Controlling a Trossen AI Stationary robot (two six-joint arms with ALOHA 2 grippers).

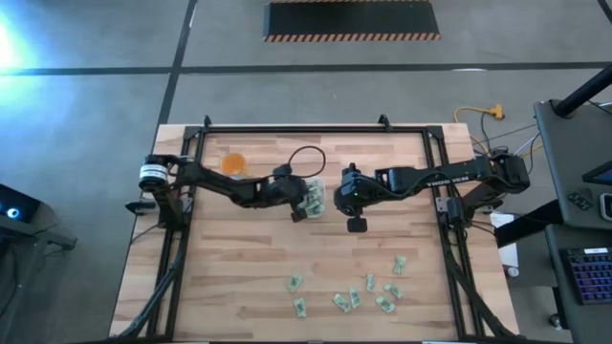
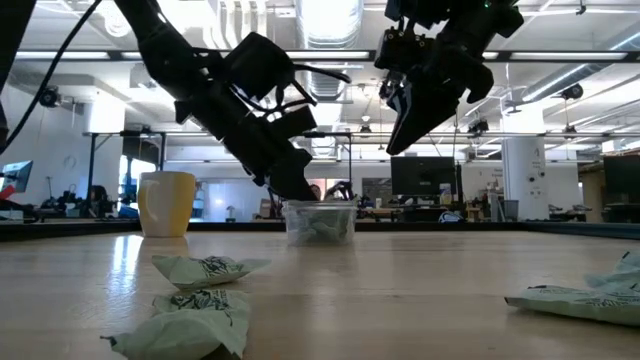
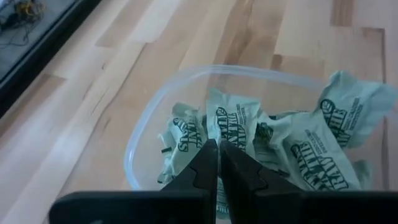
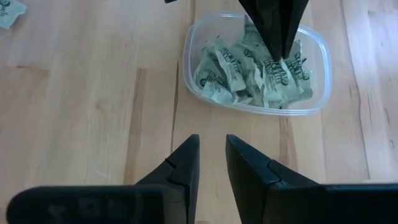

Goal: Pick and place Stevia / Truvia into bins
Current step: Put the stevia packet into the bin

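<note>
An orange cup (image 1: 233, 163), round and smooth, stands at the left of the pale wood-plank counter (image 1: 249, 258). Just right of it the left claw (image 3: 217, 163) is shut, empty, its tips dipped into the clear plastic bin (image 4: 314, 81), a rounded rectangle heaped with crinkled green-and-white Truvia sachets (image 3: 314, 149). Right of the bin the right claw (image 4: 211, 155) hovers above bare wood, fingers slightly parted, gripping nothing. About eight loose paper sachets (image 1: 346, 300) lie scattered along the counter's near edge, well apart from the bin
</note>
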